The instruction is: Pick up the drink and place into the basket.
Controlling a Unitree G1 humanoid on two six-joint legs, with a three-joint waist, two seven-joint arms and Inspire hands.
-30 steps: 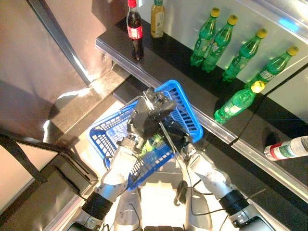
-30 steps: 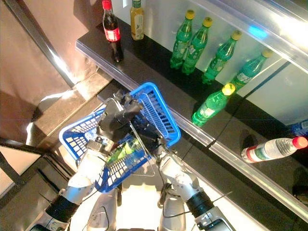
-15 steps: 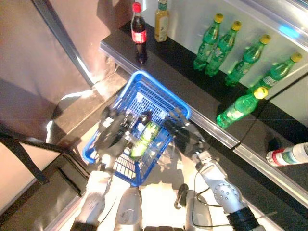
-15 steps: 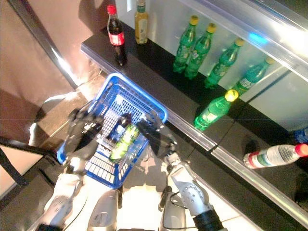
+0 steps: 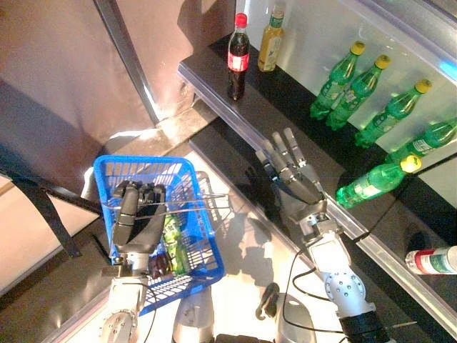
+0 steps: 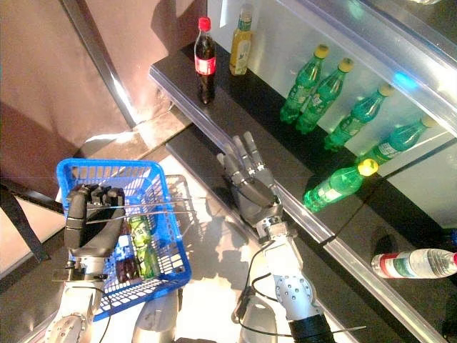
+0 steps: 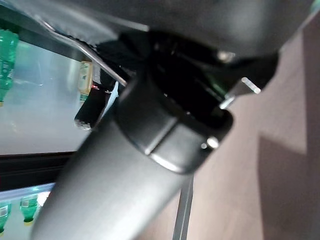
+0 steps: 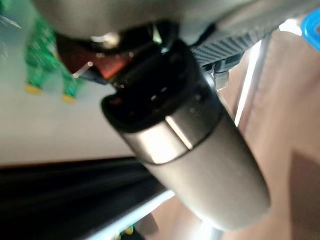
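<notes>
nearest, the left hand (image 5: 137,218) has its fingers curled round the wire handle (image 5: 187,206) of the blue basket (image 5: 193,179), holding it up at the robot's left side. inside the basket a green drink (image 5: 173,243) lies along the mesh floor, with a darker bottle (image 6: 127,266) just beside it, partly under the hand. pale floor (image 5: 243,243) shows under and beside the basket.

a little farther, to the right, the right hand (image 5: 294,177) is held up empty, fingers straight and spread wide, well apart from the basket and hovering in front of the edge of the black shelf (image 5: 285,107).

on the shelf beyond the hand, one green bottle with a yellow cap (image 5: 375,180) stands upright near the shelf's front rail. a clear bottle with a red cap (image 6: 418,263) stands upright farther right. behind, a row of four green bottles (image 6: 314,82) stands against the pale back wall. at the far left end of the shelf a cola bottle (image 5: 238,56) with a red cap stands upright, and just beside it a yellowish bottle (image 5: 270,41).

the wrist views show dark arm parts close up and some green bottles, nothing more of either hand.
</notes>
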